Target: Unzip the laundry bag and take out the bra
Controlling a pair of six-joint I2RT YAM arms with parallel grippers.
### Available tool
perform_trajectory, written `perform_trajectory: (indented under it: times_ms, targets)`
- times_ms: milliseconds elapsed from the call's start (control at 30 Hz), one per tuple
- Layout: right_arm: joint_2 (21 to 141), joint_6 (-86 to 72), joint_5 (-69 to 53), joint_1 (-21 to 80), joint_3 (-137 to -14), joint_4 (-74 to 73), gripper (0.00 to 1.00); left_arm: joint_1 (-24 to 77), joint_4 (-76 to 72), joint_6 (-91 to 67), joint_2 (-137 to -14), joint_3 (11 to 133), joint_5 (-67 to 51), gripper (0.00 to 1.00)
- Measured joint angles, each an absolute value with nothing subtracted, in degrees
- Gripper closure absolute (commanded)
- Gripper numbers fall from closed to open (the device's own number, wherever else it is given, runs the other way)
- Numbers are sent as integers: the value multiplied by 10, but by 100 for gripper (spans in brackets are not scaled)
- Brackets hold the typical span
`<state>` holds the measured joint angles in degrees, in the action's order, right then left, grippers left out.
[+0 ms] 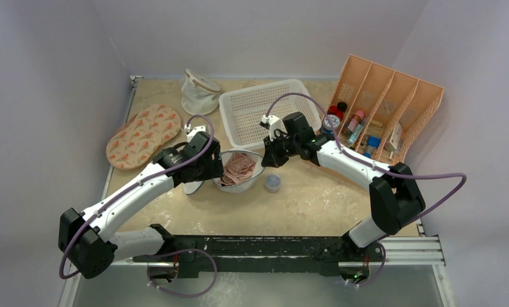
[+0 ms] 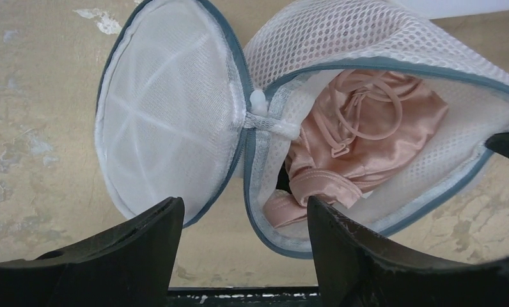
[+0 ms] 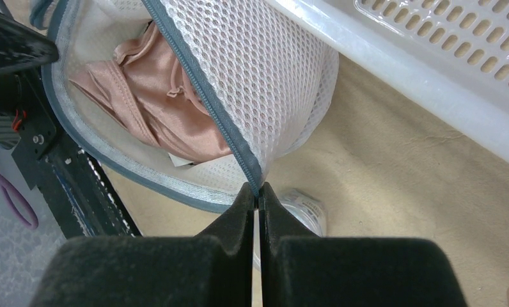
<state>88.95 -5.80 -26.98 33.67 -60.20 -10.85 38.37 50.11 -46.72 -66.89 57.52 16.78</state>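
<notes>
Right gripper (image 3: 258,190) is clamping the grey-blue rim of the laundry bag (image 3: 271,83), centre frame in the top view, while left gripper (image 2: 242,206) is hanging spread and empty at its mouth. The bra (image 2: 360,147) is lying inside, and its looped straps (image 2: 375,115) risk catching that rim and dragging the bag free. It is looking pink, satiny and crumpled.

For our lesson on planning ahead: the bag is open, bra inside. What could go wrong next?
The right tool holds the bag only by its rim; tugging the bra may pull it free. The open left tool might catch mesh or a strap. The jar beside the bag could get knocked.
</notes>
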Motion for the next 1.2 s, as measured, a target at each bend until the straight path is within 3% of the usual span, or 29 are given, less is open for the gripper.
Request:
perform_trajectory:
  times_ms: [133,200,500,567,767,900,1000,1200]
  targets:
    - [889,-59,-270,337,-602,-97,100,384,463,-485,-657,529,180,28]
    - [889,-59,-271,337,-602,-94,100,384,440,-489,-648,505,183,32]
    - [889,-65,-272,338,-602,-87,100,384,360,-489,-634,470,181,73]
    - [889,-73,-267,342,-602,-87,94,384,353,-489,-618,465,179,79]
    - [868,-126,-229,362,-590,-92,57,384,331,-484,-558,427,157,98]
    - [836,-147,-174,387,-602,-136,38,384,321,-481,-547,403,139,100]
    - [828,-149,-123,409,-643,-178,32,384,318,-473,-546,400,130,100]
    - [842,-151,-55,495,-732,-194,32,384,309,-469,-515,390,121,100]
